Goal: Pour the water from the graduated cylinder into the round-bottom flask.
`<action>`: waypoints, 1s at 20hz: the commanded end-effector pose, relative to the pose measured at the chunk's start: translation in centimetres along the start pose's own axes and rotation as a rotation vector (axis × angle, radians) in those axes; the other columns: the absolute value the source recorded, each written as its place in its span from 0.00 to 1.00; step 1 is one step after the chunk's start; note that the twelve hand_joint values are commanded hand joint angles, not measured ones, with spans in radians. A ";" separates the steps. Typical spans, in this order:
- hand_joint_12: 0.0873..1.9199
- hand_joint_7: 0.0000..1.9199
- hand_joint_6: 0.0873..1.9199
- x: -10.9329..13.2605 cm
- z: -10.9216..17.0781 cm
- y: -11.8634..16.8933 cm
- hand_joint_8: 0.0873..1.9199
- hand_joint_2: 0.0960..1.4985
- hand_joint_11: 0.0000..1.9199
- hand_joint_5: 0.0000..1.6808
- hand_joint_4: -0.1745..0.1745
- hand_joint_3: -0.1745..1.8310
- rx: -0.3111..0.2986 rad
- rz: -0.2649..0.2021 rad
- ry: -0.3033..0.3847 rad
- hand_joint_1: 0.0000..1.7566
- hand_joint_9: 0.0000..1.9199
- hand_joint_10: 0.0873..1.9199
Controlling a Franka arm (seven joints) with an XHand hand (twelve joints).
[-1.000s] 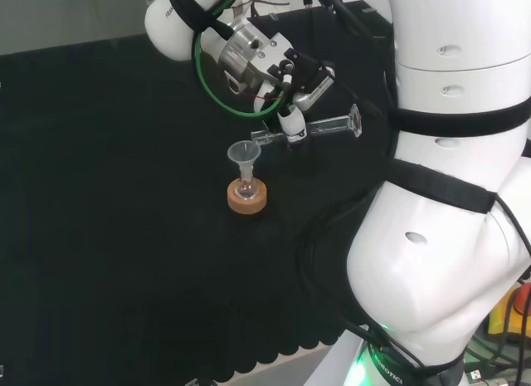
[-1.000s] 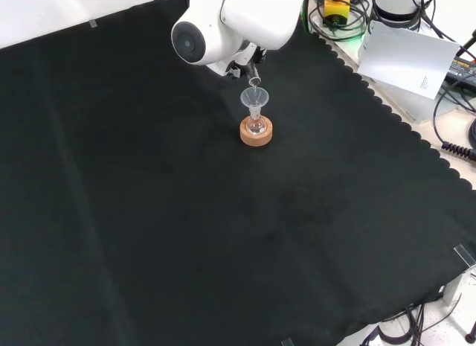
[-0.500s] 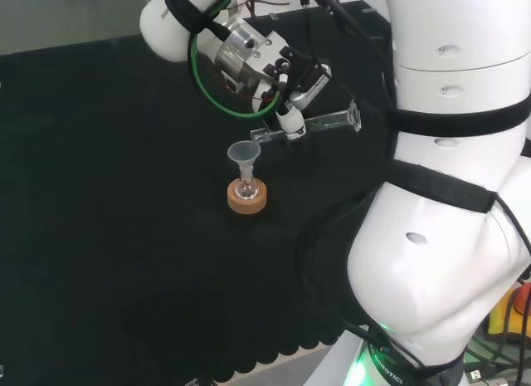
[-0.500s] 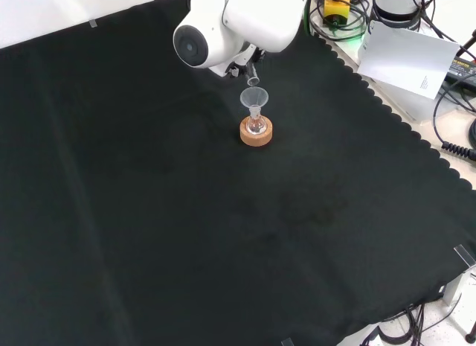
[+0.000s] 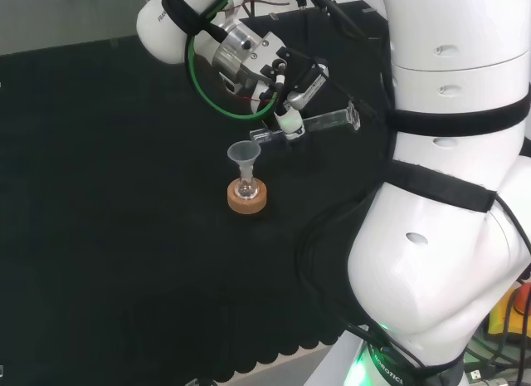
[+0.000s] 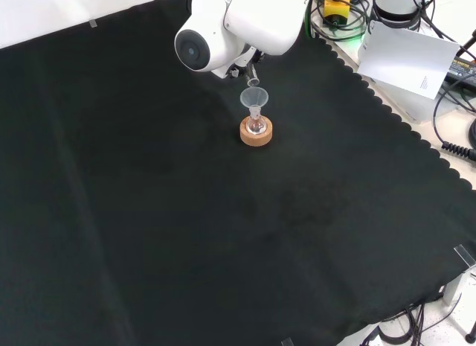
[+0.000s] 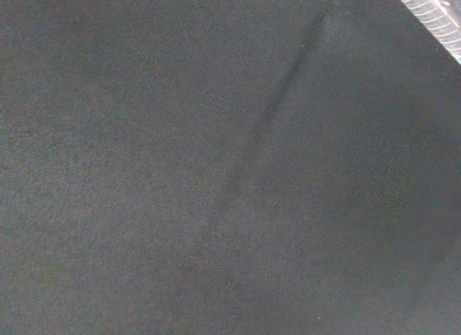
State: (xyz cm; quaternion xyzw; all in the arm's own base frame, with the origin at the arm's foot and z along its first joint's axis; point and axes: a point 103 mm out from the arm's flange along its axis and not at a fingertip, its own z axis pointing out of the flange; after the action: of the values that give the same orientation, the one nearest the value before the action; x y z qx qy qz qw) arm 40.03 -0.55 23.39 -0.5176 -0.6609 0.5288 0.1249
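The hand (image 5: 286, 100) is clamped on the measuring tube (image 5: 319, 121), held nearly level, its mouth just above and right of the funnel (image 5: 244, 153) in the flask (image 5: 245, 189), head view.

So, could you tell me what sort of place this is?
Likely a robotics lab bench set up for chemistry: a black cloth, a funnel-topped flask on a cork ring, and a hand tipping a graduated cylinder.
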 end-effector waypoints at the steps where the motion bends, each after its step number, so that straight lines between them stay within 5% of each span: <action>1: 0.38 0.47 0.41 0.0 -0.1 0.0 0.60 0.76 0.59 0.61 0.26 0.09 0.002 0.005 -0.003 0.77 0.69 0.06; 10: 0.38 0.47 0.41 -0.1 -0.5 0.3 0.60 0.76 0.59 0.61 0.26 0.09 -0.021 -0.014 0.022 0.77 0.69 0.06; 20: 0.38 0.46 0.41 -1.9 0.6 0.5 0.60 0.76 0.59 0.61 0.27 0.09 -0.196 -0.157 0.248 0.77 0.69 0.06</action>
State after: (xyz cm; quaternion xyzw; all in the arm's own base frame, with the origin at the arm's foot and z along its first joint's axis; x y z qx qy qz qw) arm 40.86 -1.29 23.61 -0.5295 -0.6995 0.4561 0.1493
